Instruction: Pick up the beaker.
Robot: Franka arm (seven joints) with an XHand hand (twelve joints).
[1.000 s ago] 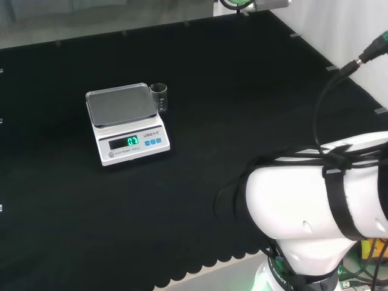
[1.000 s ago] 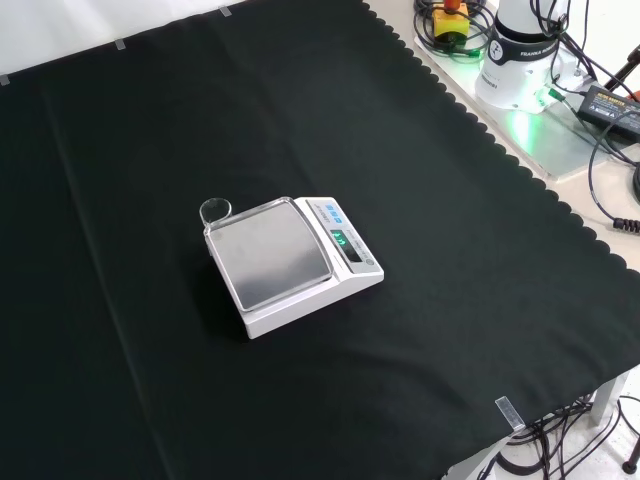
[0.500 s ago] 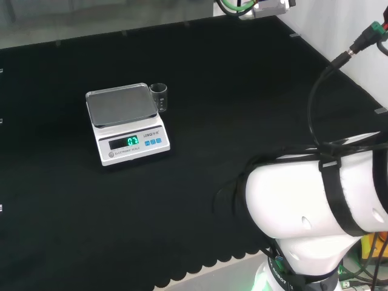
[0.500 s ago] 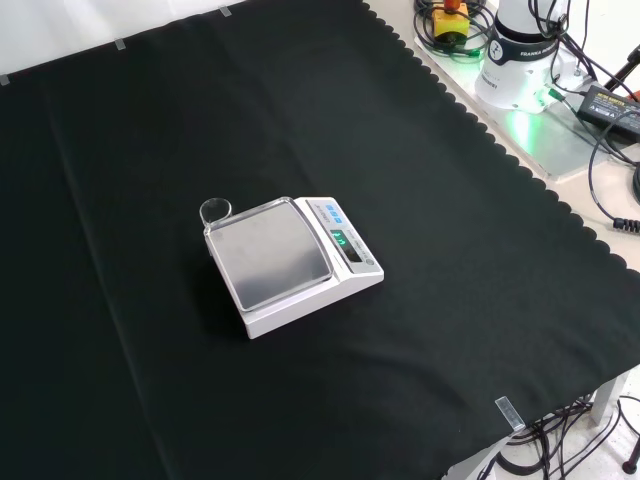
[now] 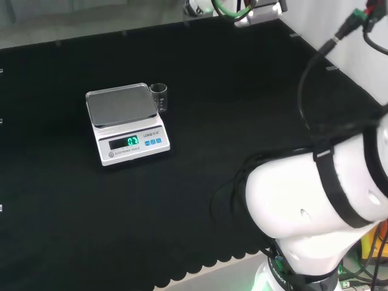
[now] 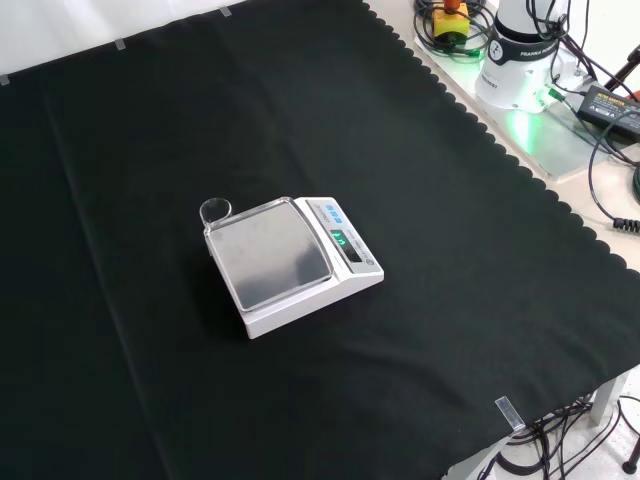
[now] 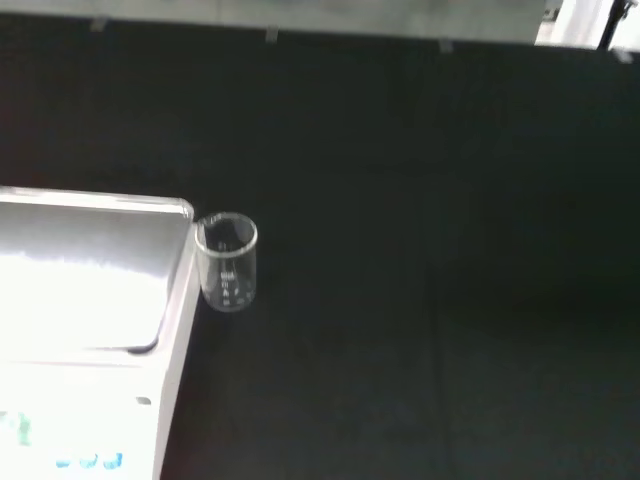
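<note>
Clear glass beaker (image 5: 159, 96) stands upright on the black cloth (image 5: 242, 109) of the worktop, just beside the far right corner of a white electronic scale (image 5: 127, 124) in the head view. Contact between the two cannot be confirmed; the wrist view places the beaker (image 7: 227, 261) close against the edge of the scale (image 7: 90, 330), with printed markings on its wall. Contents of the beaker cannot be determined; it looks empty in the wrist view.

Front view: the beaker (image 6: 216, 211) sits at the upper left corner of the scale (image 6: 292, 263), its round rim seen from above. The scale carries a bare steel weighing pan (image 6: 268, 258) and a lit green display (image 6: 343, 240), with small blue buttons beside it.

Head view: the arm's white links (image 5: 315, 200) stand at the lower right, wrapped with black straps and black cable, well apart from the beaker and scale. Further arm parts with a green cable (image 5: 236, 9) sit at the top edge.

Front view: the arm's base (image 6: 525, 55) stands on a grey plate at the upper right, off the cloth (image 6: 150, 400), with a green light at its foot and cables beside it.

Fingers: their state cannot be told, nor whether they hold anything. The beaker stands free on the cloth, with nothing gripping it.
</note>
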